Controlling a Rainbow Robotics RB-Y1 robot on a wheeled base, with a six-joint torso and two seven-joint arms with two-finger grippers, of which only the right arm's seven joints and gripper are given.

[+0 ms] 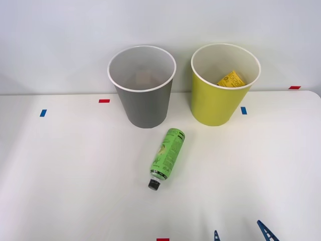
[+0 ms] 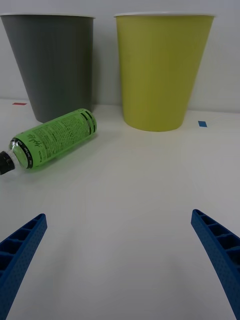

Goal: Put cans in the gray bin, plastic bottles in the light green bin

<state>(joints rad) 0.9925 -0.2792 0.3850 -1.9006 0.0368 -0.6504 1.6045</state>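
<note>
Right gripper (image 1: 241, 233) spread wide, empty, low over white table (image 1: 60, 175). Ahead, off to its left: green-labelled plastic bottle (image 2: 52, 137) lying flat. Beyond: gray bin (image 1: 142, 85), light green bin (image 1: 224, 83) holding yellow packet (image 1: 230, 80), seen from above.

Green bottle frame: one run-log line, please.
bottle: lying on table, ungrasped | right tool: open, empty | light green bin: holds yellow item | gray bin: upright

gray bin (image 1: 143, 108): gray outside, white rim and inside. light green bin (image 1: 215, 103): yellow-green outside, white rim and inside; yellow printed item (image 1: 231, 80) within. plastic bottle (image 1: 167, 153): bright green label with dark print, black cap. gripper fingers (image 2: 20, 250): blue, ribbed. table (image 1: 65, 175): white, with red tape marks (image 1: 104, 101) and blue tape marks (image 1: 43, 113).
</note>
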